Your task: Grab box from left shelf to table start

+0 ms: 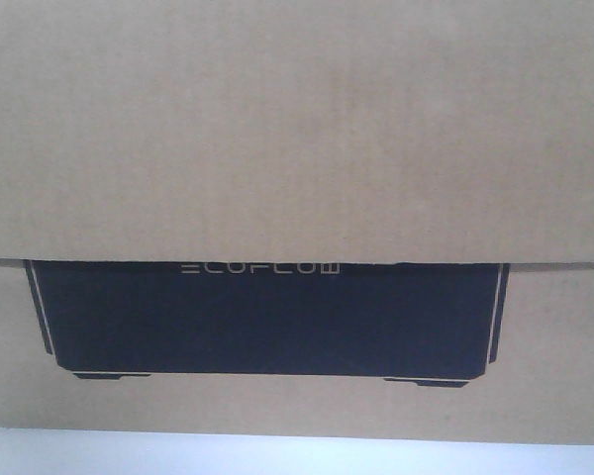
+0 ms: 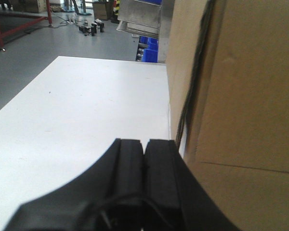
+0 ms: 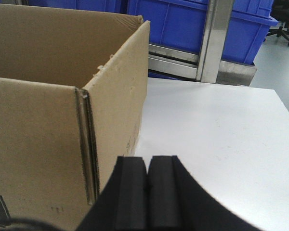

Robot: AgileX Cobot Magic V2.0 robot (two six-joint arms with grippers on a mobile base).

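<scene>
The box (image 1: 297, 129) stands on the bench (image 2: 86, 110); the left hand (image 2: 144, 149) and right hand (image 3: 148, 166) flank it, both closed, empty.

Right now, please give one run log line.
brown cardboard box: on white table | left gripper: jaws shut, empty | right gripper: jaws shut, empty

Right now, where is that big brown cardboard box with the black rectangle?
The brown cardboard box sits on the white table, filling the front view, between the closed left gripper and right gripper.
</scene>
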